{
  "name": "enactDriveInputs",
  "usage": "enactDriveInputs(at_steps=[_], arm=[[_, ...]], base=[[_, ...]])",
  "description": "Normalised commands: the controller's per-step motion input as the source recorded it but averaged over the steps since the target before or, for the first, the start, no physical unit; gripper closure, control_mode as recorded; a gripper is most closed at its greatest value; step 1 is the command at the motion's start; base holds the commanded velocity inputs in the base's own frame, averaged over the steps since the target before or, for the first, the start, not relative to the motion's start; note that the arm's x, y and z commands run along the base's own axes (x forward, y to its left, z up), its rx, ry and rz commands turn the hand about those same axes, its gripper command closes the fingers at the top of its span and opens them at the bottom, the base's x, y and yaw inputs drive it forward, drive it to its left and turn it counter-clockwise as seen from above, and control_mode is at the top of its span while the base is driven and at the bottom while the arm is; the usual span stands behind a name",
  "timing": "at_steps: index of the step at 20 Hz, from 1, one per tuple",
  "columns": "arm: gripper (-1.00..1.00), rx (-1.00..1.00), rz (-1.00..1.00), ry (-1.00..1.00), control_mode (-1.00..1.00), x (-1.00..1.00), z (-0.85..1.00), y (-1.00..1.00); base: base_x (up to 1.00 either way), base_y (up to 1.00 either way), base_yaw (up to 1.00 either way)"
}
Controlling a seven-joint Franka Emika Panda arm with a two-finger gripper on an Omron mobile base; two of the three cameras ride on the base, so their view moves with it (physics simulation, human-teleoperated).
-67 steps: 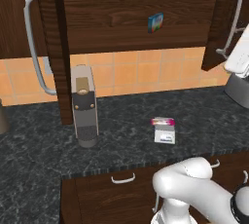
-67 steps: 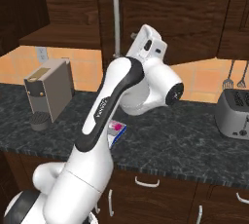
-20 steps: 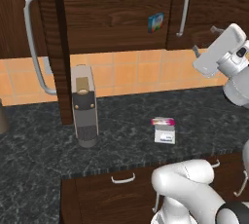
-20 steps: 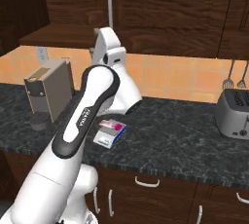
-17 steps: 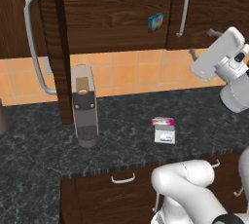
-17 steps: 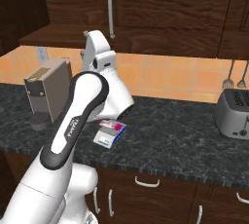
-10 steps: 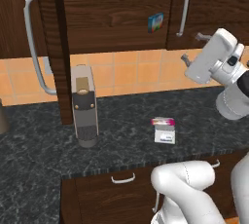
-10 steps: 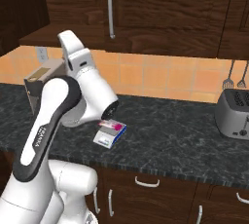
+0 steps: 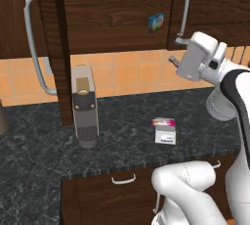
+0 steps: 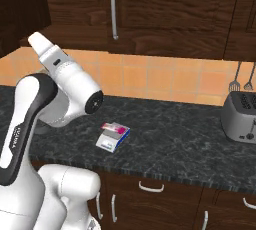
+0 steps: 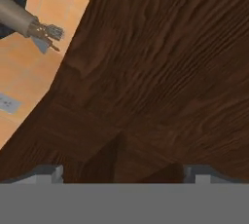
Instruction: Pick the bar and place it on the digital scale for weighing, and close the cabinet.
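The pink and white bar (image 9: 163, 122) (image 10: 115, 128) lies flat on top of the small white digital scale (image 9: 165, 137) (image 10: 109, 142) on the dark counter. My gripper (image 9: 174, 50) (image 11: 124, 172) hangs open and empty well above the scale, pointing left at the dark brown cabinet (image 9: 112, 9). Close wood grain fills the space past the fingertips (image 11: 48, 172). The cabinet's left door (image 9: 49, 48) stands swung out, edge toward me. Its right door (image 9: 210, 4) (image 10: 150, 4) sits flat against the front, pale bar handle beside my hand.
An upright blue-green box (image 9: 156, 22) shows inside the cabinet opening. A grey-and-tan coffee machine (image 9: 84, 106) stands on the counter just under the open left door. A toaster (image 10: 240, 116) sits far right with utensils (image 10: 240, 81) hung behind. Drawers (image 9: 122, 180) run below the counter.
The right door swung flat against the cabinet. Over the last second the arm has swung left, carrying the hand away from that door's handle toward the cabinet's middle. Bar and scale unmoved.
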Motion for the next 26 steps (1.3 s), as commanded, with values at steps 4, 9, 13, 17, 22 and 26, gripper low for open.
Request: enactDriveInputs(at_steps=[4,9,13,17,22,26], arm=[[-1.0,0.0,-0.17,-0.11,-1.0,0.0,-0.57,0.46],[-1.0,0.0,-0.12,-0.11,-1.0,-0.12,-0.55,0.48],[-1.0,0.0,-0.08,-0.2,-1.0,-0.27,-0.05,0.47],[-1.0,0.0,-0.05,-0.3,-1.0,-0.51,-0.03,0.41],[-1.0,0.03,-0.01,-0.12,-1.0,-0.56,0.0,0.4],[-1.0,0.13,0.0,-0.13,-1.0,-0.76,-0.15,0.62]], base=[[0.0,0.0,0.0],[0.0,0.0,0.0],[0.0,0.0,0.0],[0.0,0.0,0.0],[0.0,0.0,0.0],[0.0,0.0,0.0]])
